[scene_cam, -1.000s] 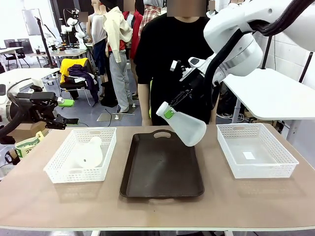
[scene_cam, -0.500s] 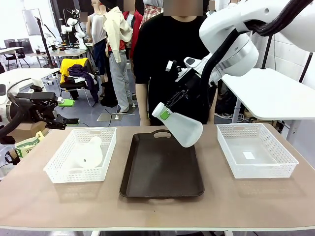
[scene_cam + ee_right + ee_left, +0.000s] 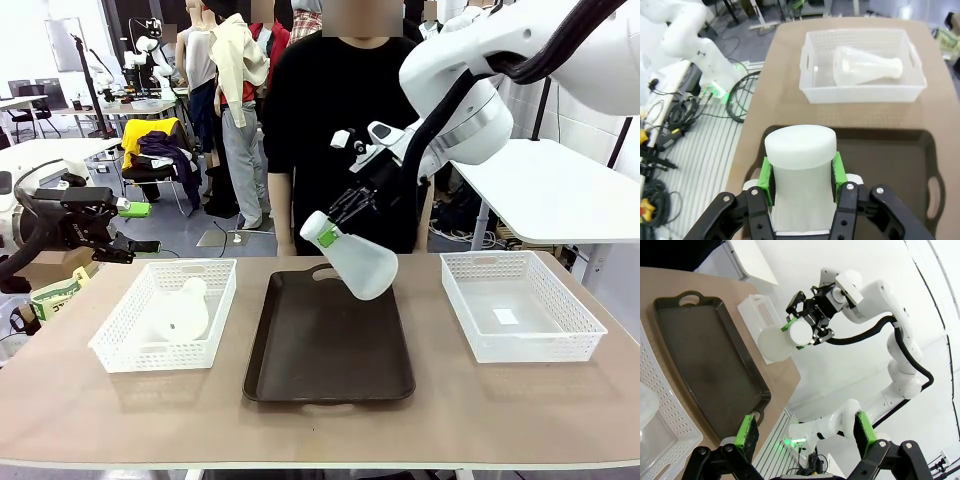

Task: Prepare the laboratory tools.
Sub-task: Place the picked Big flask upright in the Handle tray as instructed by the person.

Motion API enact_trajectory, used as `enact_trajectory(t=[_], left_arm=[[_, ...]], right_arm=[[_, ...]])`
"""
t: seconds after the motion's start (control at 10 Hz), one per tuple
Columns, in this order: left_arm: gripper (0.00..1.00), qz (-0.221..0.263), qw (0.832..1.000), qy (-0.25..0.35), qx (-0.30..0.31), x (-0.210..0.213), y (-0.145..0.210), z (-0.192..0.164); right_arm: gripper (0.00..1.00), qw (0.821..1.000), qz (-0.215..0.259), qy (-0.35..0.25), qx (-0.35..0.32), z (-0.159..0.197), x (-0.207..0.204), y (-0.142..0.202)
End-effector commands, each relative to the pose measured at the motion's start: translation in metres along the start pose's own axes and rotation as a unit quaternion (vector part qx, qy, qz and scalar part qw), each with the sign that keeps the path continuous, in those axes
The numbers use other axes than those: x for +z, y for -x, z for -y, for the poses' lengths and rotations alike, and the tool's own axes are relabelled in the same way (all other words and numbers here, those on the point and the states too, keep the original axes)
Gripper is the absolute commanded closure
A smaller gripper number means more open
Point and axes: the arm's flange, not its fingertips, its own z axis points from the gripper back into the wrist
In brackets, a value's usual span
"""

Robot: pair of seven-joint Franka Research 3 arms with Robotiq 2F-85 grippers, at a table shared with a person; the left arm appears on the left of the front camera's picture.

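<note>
Over the far end of the dark brown tray (image 3: 330,350), the right jaws were clenched on the neck of a translucent white flask (image 3: 362,265), green pads (image 3: 766,182) pressed to either side just below its mouth. It hung tilted, wide base lowermost. Beyond the desk's (image 3: 500,410) left edge, the left jaws stood released and empty. A second flask (image 3: 178,315) lay on its side in the left basket (image 3: 112,345).
</note>
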Motion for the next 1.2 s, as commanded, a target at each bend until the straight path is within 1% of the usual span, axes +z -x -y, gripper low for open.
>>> enact_trajectory(t=[0.0,0.1,0.2,0.3,0.4,0.6,0.7,0.9,1.1], left_arm=[[0.0,-0.006,1.0,0.002,-0.003,0.003,0.0,0.001],[0.0,-0.006,1.0,0.002,-0.003,0.003,0.0,0.001],[0.0,-0.006,1.0,0.002,-0.003,0.003,0.0,0.001],[0.0,-0.006,1.0,0.002,-0.003,0.003,0.0,0.001],[0.0,-0.006,1.0,0.002,-0.003,0.003,0.0,0.001],[0.0,-0.006,1.0,0.002,-0.003,0.003,0.0,0.001],[0.0,-0.006,1.0,0.002,-0.003,0.003,0.0,0.001],[0.0,-0.006,1.0,0.002,-0.003,0.003,0.0,0.001],[0.0,-0.006,1.0,0.002,-0.003,0.003,0.0,0.001]], right_arm=[[1.0,0.996,0.076,-0.012,0.049,0.024,-0.015,0.002],[1.0,0.99,0.124,-0.02,0.061,0.033,-0.022,0.007],[1.0,0.981,0.181,-0.032,0.065,0.04,-0.03,0.015],[1.0,0.974,0.214,-0.031,0.069,0.048,-0.034,0.026],[1.0,0.967,0.236,-0.032,0.084,0.057,-0.038,0.038],[1.0,0.959,0.253,-0.041,0.125,0.068,-0.046,0.054],[1.0,0.958,0.249,-0.034,0.141,0.072,-0.049,0.064],[1.0,0.958,0.252,0.012,0.139,0.084,-0.05,0.082],[1.0,0.959,0.25,0.028,0.13,0.094,-0.052,0.094]])
